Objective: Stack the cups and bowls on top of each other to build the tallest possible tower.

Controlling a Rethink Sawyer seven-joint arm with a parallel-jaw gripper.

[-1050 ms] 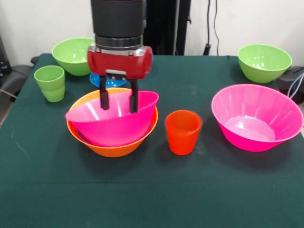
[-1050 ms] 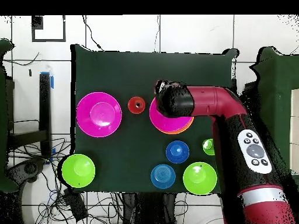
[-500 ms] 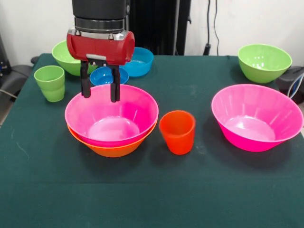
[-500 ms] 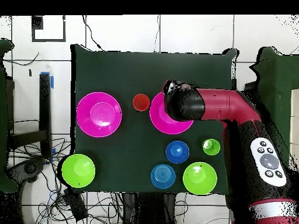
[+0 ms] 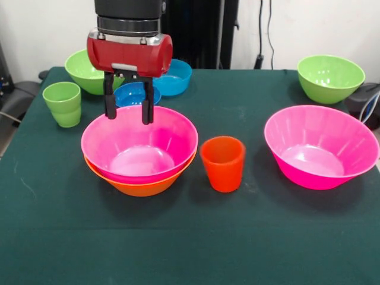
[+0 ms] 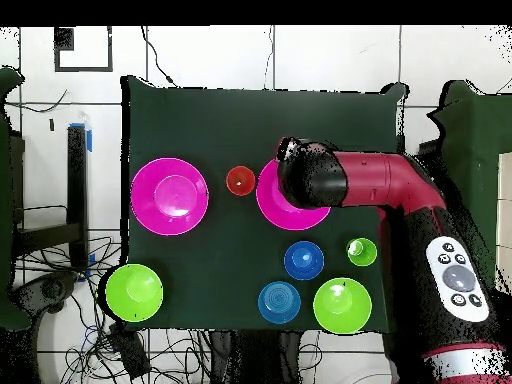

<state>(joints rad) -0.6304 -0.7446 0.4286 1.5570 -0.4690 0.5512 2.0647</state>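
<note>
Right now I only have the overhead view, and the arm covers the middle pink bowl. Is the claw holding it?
Observer: No. The claw is open and empty, hanging over the far side of the pink bowl.
Operator: Is the bowl seated or tipped?
Observer: Seated. It sits level, nested in an orange bowl whose rim shows just below it.
Operator: Is the red cup next to it the right way up?
Observer: Yes, the cup stands upright with its mouth up, beside the stack.
</note>
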